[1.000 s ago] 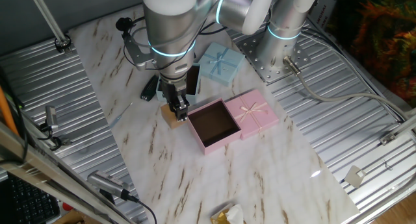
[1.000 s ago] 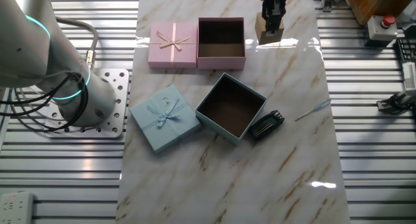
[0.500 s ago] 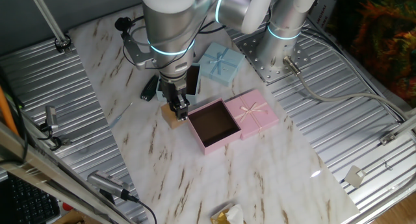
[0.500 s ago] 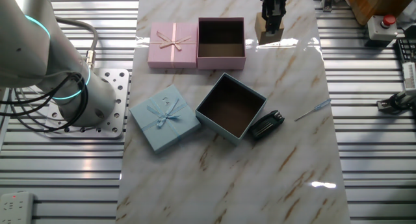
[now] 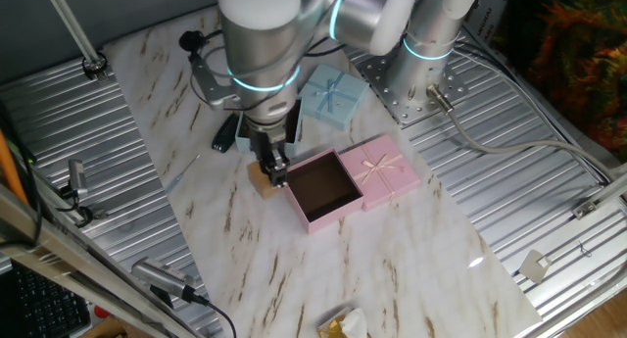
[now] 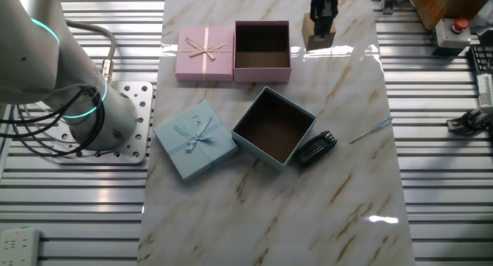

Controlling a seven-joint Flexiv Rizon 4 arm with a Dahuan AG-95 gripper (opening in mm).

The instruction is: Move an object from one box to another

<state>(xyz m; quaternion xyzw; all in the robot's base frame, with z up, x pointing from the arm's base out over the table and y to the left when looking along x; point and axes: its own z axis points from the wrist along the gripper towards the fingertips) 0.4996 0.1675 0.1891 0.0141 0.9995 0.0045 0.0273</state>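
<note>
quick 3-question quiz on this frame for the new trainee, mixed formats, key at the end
1. True or false: the wooden block lies inside the pink box.
2. The hand is: A) over the blue box B) at the block C) over the pink lid.
3. What lies against the blue box's outer wall, away from the blue lid?

Key
1. False; it is in the gripper, beside the pink box.
2. B
3. A small black object.

Marble table point(image 6: 323, 212): pink box point(image 6: 262, 50), blue box point(image 6: 273, 127), two lids, black tool point(image 6: 316, 148).
</note>
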